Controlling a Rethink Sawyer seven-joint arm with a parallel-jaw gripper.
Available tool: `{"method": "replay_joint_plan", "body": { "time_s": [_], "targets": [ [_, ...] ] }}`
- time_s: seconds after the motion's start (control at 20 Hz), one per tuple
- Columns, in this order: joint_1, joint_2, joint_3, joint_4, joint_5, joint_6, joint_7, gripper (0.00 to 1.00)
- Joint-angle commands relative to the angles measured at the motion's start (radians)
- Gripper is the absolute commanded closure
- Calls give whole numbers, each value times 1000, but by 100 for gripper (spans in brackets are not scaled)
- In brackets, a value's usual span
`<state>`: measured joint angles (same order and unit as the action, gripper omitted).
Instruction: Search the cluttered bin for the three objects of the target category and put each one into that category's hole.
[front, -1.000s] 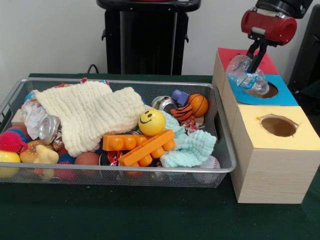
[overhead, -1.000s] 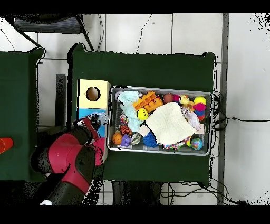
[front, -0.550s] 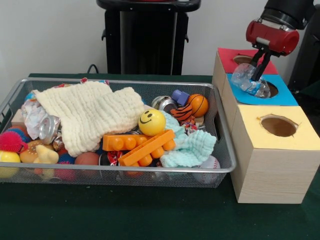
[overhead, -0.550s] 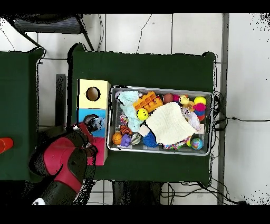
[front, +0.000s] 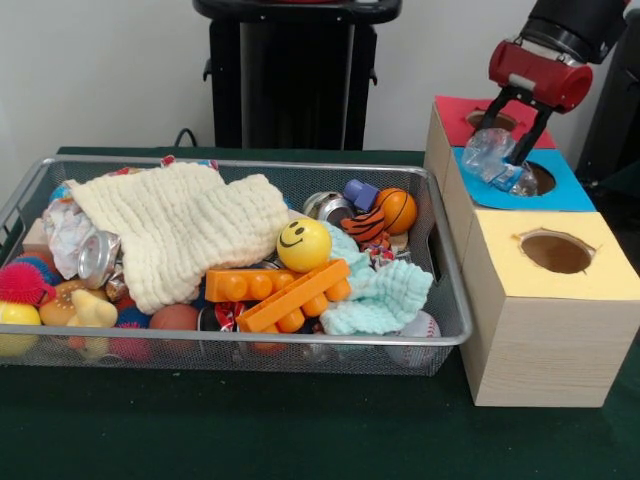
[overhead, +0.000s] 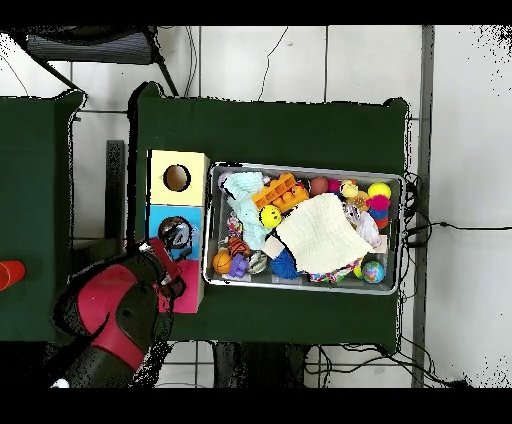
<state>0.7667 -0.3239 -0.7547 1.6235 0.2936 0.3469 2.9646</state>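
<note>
A crushed clear plastic bottle (front: 498, 163) lies on top of the blue box (front: 575, 190), partly over its round hole; in the overhead view the bottle (overhead: 177, 236) sits on the blue box (overhead: 160, 214). My gripper (front: 500, 146) hangs just above it, open, with one finger on each side of the bottle's upper end. The overhead view shows my gripper (overhead: 166, 247) at the blue box's edge nearest the red arm. The wire bin (front: 250, 340) holds the clutter, including a crushed can (front: 97, 258) on the left.
A red box (front: 455, 108) stands behind the blue one and a yellow box (front: 600, 280) with a hole in front. In the bin lie a cream cloth (front: 180, 225), a smiley ball (front: 303, 244), orange bricks (front: 285, 295), a mint cloth (front: 385, 295) and small basketballs (front: 395, 208).
The bottle came down from above the boxes onto the blue box's hole. My fingers, shut on it before, have spread apart and the bottle now rests on the box.
</note>
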Motion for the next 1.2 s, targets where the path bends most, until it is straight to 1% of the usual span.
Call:
{"method": "replay_joint_plan", "body": {
  "time_s": [0.05, 0.2, 0.4, 0.6, 0.7, 0.8, 1.0, 1.2],
  "targets": [
    [-89, -16, 94, -6, 23, 150, 83, 0],
    [-95, -39, 93, 1, 11, 155, 66, 0],
    [-124, -91, 96, 4, -17, 178, 18, 0],
    [-138, -114, 92, 7, -36, 188, 0, 0],
    [-145, -116, 101, 11, -41, 180, -3, 0],
    [-135, -114, 89, 8, -45, 188, 7, 0],
    [-150, -127, 95, 10, -51, 187, -2, 0],
    [-148, -128, 95, 10, -54, 184, -1, 0]
  ]
}}
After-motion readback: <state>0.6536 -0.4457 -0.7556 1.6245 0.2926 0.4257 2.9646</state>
